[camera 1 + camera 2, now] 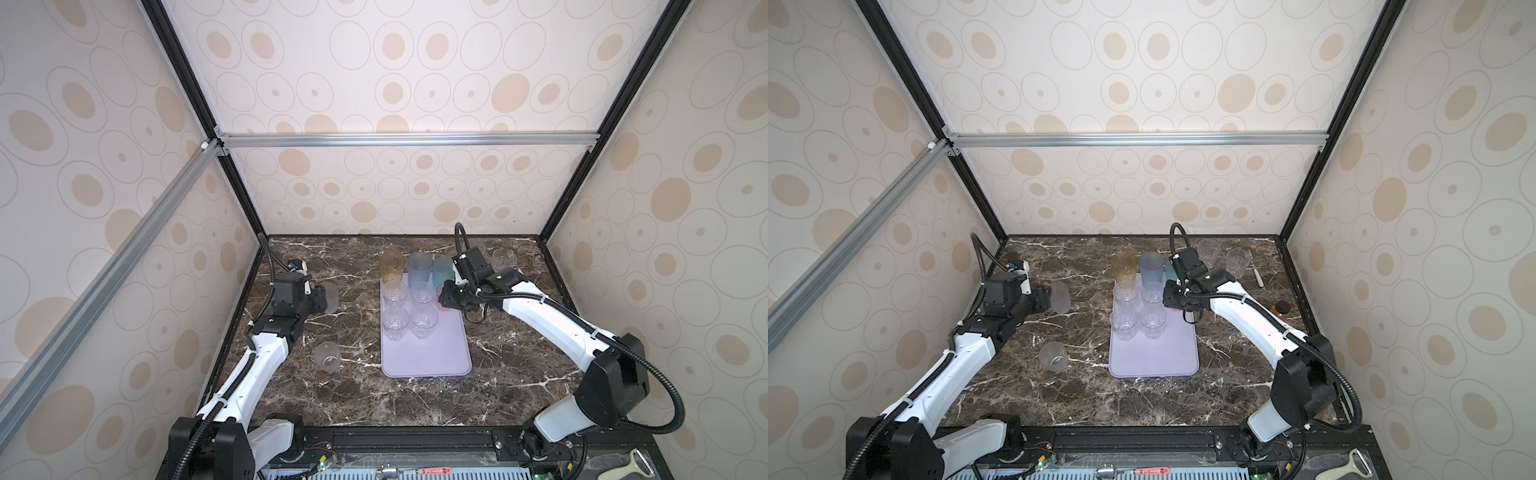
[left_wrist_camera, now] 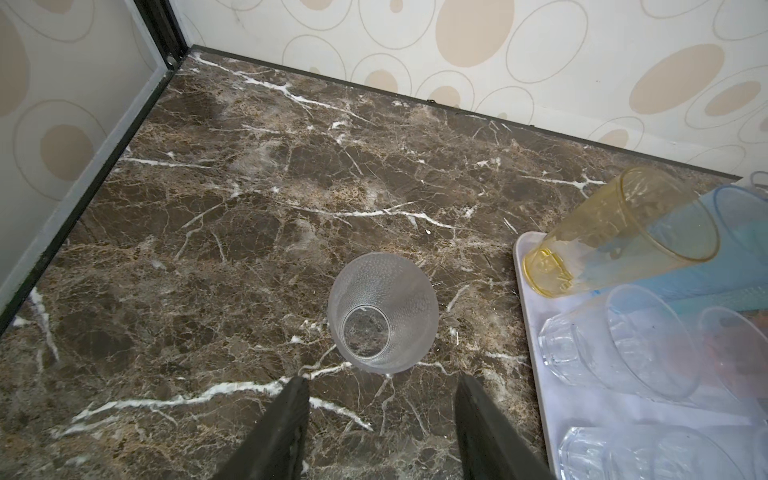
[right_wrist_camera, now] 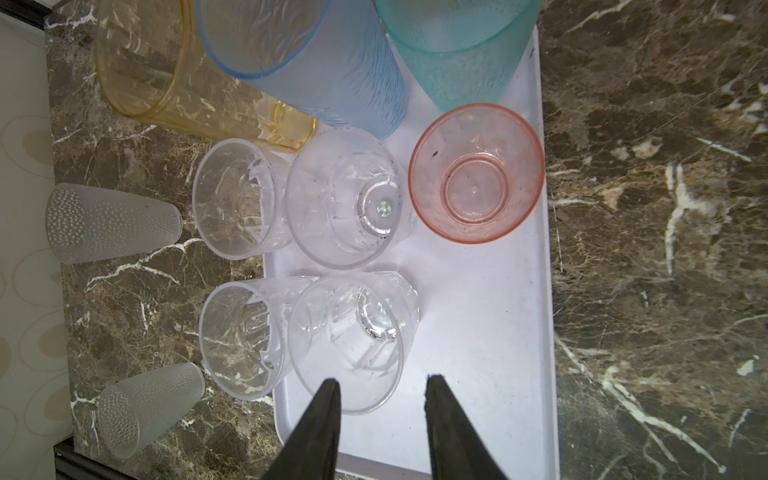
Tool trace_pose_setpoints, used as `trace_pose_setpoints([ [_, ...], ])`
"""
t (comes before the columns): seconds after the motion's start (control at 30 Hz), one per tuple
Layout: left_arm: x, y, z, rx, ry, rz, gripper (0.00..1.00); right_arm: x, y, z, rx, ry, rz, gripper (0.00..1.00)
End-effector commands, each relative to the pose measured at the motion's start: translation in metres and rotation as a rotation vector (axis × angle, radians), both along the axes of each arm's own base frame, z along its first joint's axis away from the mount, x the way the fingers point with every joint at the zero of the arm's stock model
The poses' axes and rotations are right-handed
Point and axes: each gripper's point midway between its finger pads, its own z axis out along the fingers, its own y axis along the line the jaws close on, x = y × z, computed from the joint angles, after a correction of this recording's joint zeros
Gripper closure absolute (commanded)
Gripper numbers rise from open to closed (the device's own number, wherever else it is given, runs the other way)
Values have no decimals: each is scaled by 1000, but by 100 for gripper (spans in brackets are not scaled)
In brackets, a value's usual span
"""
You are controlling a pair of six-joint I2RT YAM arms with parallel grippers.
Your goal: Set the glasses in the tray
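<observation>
Left wrist view puts the upright frosted glass [image 2: 382, 311] on the table [image 2: 249, 208] dead ahead, at 12 o'clock, of the left gripper [image 2: 382, 380], jaws wide and empty, the nearer arm; tray [image 1: 428, 357] lies at the glass's 3 o'clock.

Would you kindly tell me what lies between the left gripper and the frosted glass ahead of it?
Only bare marble tabletop; the left wrist view shows nothing else between the left gripper and the frosted glass.

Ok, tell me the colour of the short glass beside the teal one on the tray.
Translucent pink glass; clearest in the right wrist view.
</observation>
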Motion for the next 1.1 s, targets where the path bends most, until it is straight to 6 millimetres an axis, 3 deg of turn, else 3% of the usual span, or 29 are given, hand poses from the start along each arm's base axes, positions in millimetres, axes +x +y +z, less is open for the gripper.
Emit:
trace_pose_setpoints([
  [0.0,-6,3,-6,-39,25,30,44,-5,6,-1,33,11,7,63],
  [0.1,-14,10,-12,-47,37,85,42,-9,24,0,61,15,50,63],
  [0.3,-22,11,-17,-53,32,90,41,-27,81,8,19,-1,196,62],
  [0.57,-30,26,-14,16,0,134,34,-61,194,-4,65,45,411,60],
  [0.77,-28,34,-10,19,-18,168,28,-86,261,-23,94,100,521,60],
  [1.07,-37,52,-4,45,-52,242,27,-112,290,-54,20,148,615,60],
])
